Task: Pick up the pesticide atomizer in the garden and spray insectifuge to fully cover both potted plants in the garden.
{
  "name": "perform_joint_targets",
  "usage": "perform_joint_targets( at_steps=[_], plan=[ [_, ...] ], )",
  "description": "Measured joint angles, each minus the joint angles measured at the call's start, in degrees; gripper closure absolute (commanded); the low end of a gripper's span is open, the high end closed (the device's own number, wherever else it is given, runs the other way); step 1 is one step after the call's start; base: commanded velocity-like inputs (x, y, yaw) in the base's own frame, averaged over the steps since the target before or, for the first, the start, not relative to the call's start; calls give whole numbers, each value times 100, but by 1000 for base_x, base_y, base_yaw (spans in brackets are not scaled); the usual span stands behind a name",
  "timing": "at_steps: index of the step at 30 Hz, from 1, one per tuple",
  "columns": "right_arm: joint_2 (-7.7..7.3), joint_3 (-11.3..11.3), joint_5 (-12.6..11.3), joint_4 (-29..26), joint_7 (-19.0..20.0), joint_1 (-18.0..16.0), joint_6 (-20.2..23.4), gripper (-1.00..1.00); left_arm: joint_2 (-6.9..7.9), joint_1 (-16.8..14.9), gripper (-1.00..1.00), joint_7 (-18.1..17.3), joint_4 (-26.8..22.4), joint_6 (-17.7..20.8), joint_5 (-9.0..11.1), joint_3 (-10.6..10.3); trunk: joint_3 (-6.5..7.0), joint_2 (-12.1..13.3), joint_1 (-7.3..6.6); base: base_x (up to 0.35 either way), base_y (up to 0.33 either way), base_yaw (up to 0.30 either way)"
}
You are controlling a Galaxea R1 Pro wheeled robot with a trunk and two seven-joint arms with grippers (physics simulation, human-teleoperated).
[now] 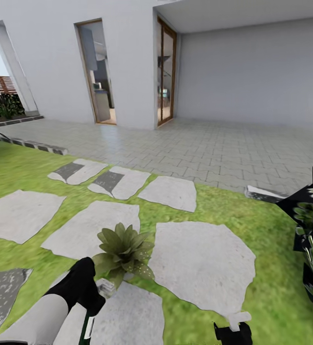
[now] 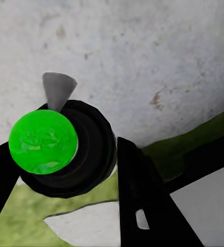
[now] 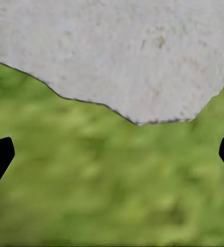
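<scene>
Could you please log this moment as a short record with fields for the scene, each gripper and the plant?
setting: lawn with grey stepping stones, paved patio beyond
left gripper: shut on the atomizer, green-capped, over a stone
right gripper: open, above grass, holding nothing
potted plant: low rosette between the stones, just ahead of the left arm
spray: none visible

You've got a green lawn carrying pale grey stepping stones. A potted plant sits on the lawn between stones, just left of the biggest stone. Beyond the lawn lies grey paving, bordered by dark edging.
</scene>
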Motion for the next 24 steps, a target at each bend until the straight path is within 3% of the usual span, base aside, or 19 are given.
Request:
perform_joint_targets(
  at_steps=[2,6,7,10,13,17,24],
  plan=[
    [-6,-3,0,0,0,0,0,-100,119,-3,100,-286,-13,-36,-85,-6,0,0,0,0,0,-297],
    [-8,1,0,2,0,-1,0,-100,667,15,100,-380,-15,-54,-63,-6,0,0,0,0,0,-138],
    [-8,1,0,2,0,-2,0,-100,703,19,100,-375,-15,-39,-43,-12,0,0,0,0,0,-25],
    [-8,1,0,7,0,-2,0,-100,670,24,100,-346,-25,-22,-32,-1,0,0,0,0,0,-8],
    [-15,1,5,11,-5,-2,0,-100,404,23,100,-332,-29,-12,-34,-5,0,0,0,0,0,-1],
    [-16,-4,7,11,-8,-1,0,-100,390,5,100,-322,-70,-19,-68,-9,0,0,0,0,86,0],
    [-16,-7,1,7,-8,0,2,-100,382,-20,100,-313,-324,-1,-63,-2,0,0,0,0,305,-64]
  ],
)
